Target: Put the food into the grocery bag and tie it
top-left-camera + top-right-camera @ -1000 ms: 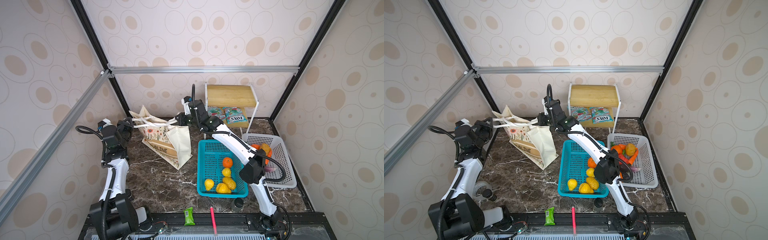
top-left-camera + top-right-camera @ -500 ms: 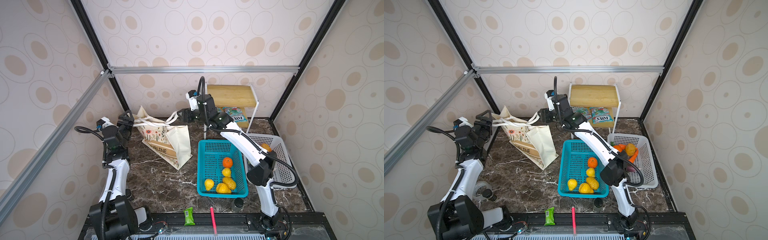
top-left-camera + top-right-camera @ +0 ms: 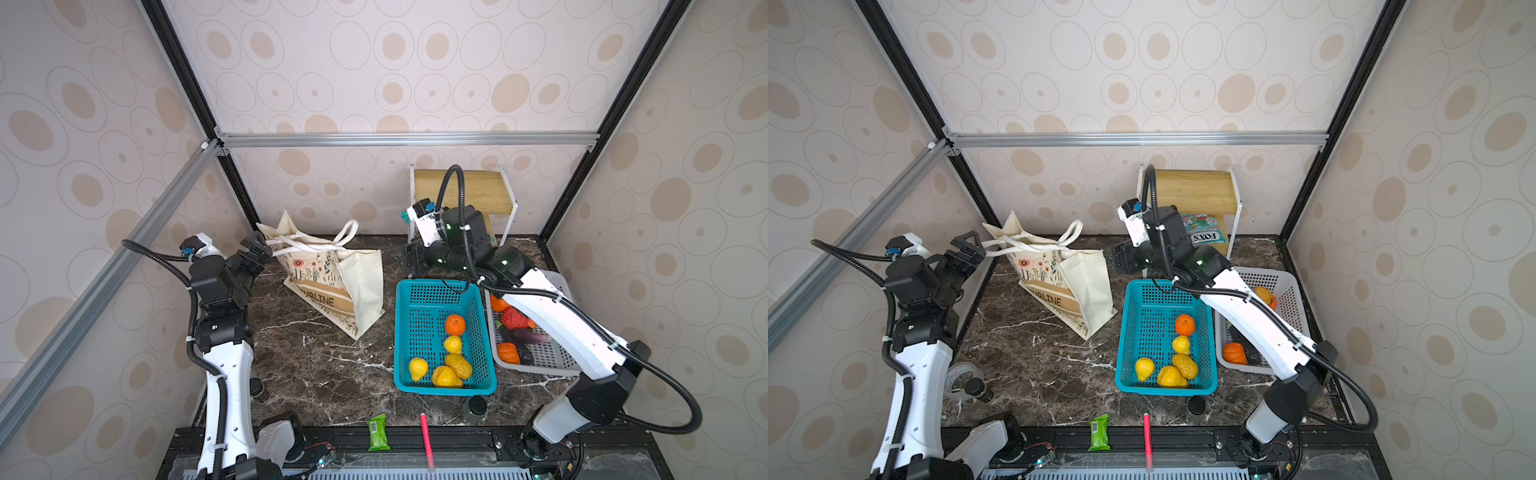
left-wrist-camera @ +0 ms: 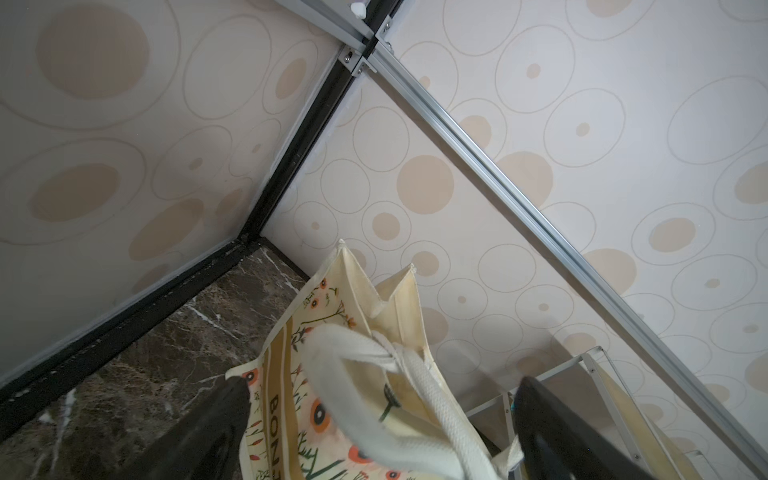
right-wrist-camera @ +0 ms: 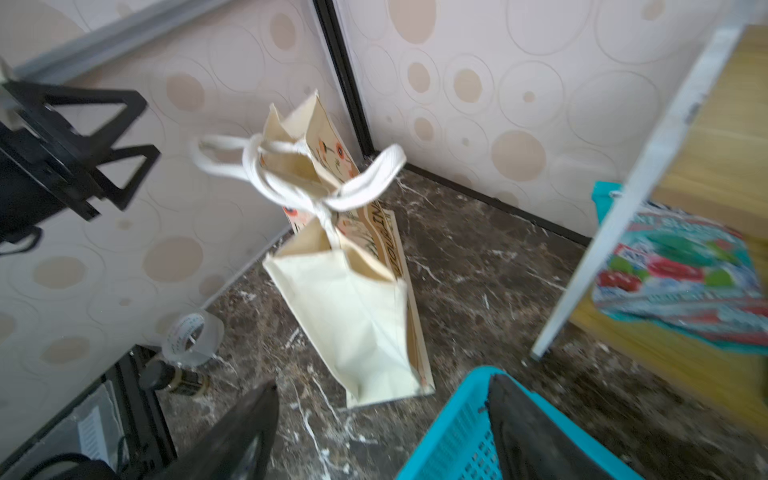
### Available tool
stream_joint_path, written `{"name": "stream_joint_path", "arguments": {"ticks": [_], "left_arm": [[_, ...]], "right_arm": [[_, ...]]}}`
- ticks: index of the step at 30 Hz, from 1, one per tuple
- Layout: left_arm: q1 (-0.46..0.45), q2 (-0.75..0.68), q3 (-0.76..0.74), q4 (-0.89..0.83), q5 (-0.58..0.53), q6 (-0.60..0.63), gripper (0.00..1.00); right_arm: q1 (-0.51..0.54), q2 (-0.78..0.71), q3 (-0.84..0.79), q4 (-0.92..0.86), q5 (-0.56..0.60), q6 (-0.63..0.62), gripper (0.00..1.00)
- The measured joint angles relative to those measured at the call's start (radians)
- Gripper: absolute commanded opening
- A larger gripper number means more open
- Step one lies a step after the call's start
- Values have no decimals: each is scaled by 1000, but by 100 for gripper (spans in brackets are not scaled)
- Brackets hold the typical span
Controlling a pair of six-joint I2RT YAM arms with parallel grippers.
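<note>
The cream grocery bag (image 3: 332, 286) stands at the back left of the marble table, leaning over. Its white strap handles (image 3: 328, 248) are knotted together over its mouth, clearest in the right wrist view (image 5: 328, 199). My left gripper (image 3: 262, 248) is open at the left end of the straps. In the left wrist view one strap loop (image 4: 353, 399) lies loose between the wide fingers (image 4: 224, 415). My right gripper (image 3: 409, 259) is open and empty, clear of the bag, over the back rim of the blue basket. What is inside the bag is hidden.
The blue basket (image 3: 400, 332) holds an orange and several yellow toy fruits. A white basket (image 3: 552, 359) on the right holds more fruit. A wooden shelf (image 3: 461, 187) at the back carries teal Fox's packets (image 3: 1204, 232). Near the front lie a green bar (image 3: 378, 432), a red pen (image 3: 426, 436), a tape roll (image 3: 961, 380).
Both grippers have opened and let go of the straps. My right gripper has drawn back to the right, away from the bag. The knotted handles now hang slack.
</note>
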Motion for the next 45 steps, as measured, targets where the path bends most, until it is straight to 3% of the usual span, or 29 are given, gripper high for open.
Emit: {"name": "stream_joint_path", "arguments": {"ticks": [5, 13, 17, 23, 31, 36, 45], "left_arm": [[-50, -163, -137, -31, -50, 79, 99], [-429, -206, -428, 21, -304, 111, 99], [-530, -142, -521, 97, -434, 112, 99], [-581, -27, -550, 276, -634, 206, 99], [-595, 51, -653, 558, -804, 457, 99], [-581, 96, -723, 691, -802, 560, 99], [-494, 277, -828, 927, -669, 572, 99]], "right_arm": [[-109, -217, -259, -14, 28, -13, 85], [-352, -356, -586, -5, 183, 19, 85], [-527, -344, -709, 52, 180, 73, 83], [-613, -325, -864, 247, 146, 98, 82], [-628, -270, -1083, 622, 335, -18, 81], [-634, -231, -1162, 762, 376, -74, 81], [-646, -160, -1257, 994, 373, -93, 81]]}}
